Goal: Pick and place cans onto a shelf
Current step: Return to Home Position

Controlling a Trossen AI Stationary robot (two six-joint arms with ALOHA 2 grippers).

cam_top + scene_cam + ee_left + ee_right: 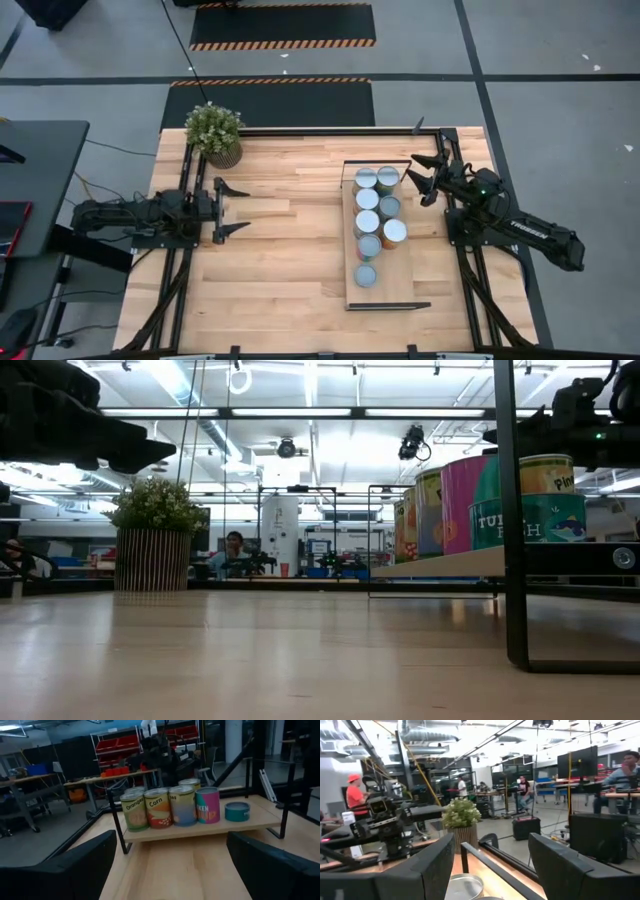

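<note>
cans (367, 222) all sat on the shelf (390, 292), 3 o'clock of table centre. left gripper (238, 210) hung at 9 o'clock, fingers spread wide, holding nothing. right gripper (416, 175) at 2 o'clock, just beside the shelf's far end, only partly open and empty. plant (214, 130) at 11.

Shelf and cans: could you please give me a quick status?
Left gripper open, empty, well away from shelf. Right gripper partly open, empty, beside shelf. Cans standing on shelf. Plant well aside.
</note>
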